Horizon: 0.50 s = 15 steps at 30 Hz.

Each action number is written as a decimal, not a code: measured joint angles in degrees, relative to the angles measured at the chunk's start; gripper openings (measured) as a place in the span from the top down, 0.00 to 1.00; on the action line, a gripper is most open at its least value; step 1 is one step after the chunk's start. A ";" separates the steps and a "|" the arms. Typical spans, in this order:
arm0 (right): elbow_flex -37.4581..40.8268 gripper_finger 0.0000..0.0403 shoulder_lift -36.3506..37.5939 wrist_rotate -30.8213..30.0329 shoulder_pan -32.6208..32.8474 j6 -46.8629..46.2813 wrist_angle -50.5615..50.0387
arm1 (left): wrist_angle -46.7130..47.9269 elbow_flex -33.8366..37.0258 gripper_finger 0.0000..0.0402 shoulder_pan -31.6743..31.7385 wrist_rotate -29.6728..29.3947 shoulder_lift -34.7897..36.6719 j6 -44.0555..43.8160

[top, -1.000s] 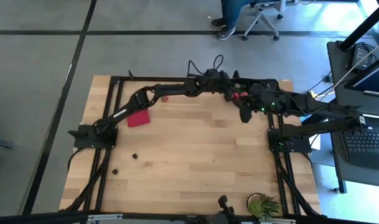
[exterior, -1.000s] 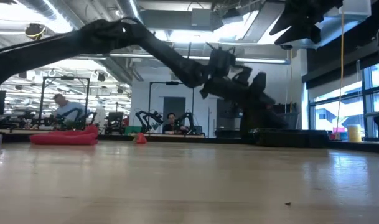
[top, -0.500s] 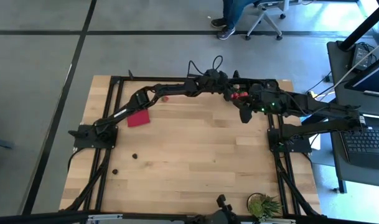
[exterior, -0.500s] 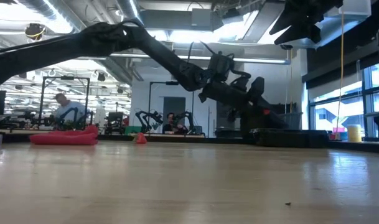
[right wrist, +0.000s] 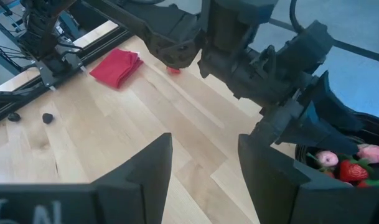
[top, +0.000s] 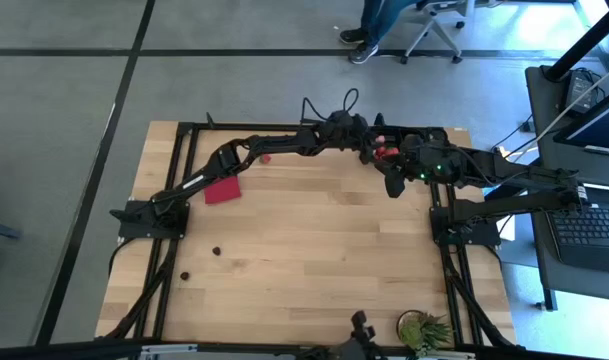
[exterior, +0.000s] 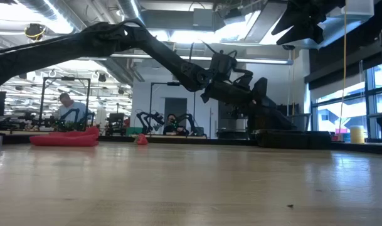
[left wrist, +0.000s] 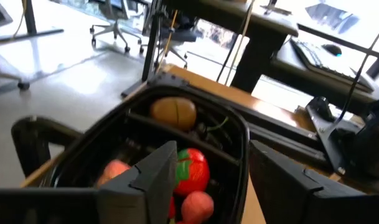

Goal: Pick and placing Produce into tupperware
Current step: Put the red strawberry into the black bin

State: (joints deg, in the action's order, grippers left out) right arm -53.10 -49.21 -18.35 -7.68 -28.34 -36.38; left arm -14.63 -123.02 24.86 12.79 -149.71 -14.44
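The black tupperware (left wrist: 240, 127) stands at the table's far edge, right of middle (top: 396, 143). In it lie a brown lump (left wrist: 173, 111), a red strawberry (left wrist: 193, 171) and pinkish pieces (left wrist: 199, 204). My left gripper (left wrist: 212, 149) hangs open just above the tupperware (top: 374, 150), nothing between its fingers. My right gripper (right wrist: 205, 140) waits open above the table, near the tupperware's front (top: 394, 183). One red piece (top: 267, 157) and two small dark pieces (top: 216, 251) (top: 184, 275) rest on the wood.
A red cloth (top: 222, 188) lies at the left, folded. A spiky green plant (top: 424, 330) stands at the near right edge. Black frame rails run along the table's sides. People sit in the room beyond the far edge.
My left gripper has stayed over the tupperware and opened. In the low view, a small red spot showed below its fingers half a second ago; it does not show now. The right arm has kept still.
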 joint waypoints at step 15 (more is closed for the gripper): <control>0.00 0.54 -0.17 -0.02 -0.02 -2.86 -2.76 | 34.35 0.00 0.53 3.17 3.22 21.04 24.32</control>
State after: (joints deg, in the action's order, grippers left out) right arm -53.10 -49.39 -18.37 -7.70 -31.20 -39.13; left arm 19.72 -123.02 28.04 16.01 -128.67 9.88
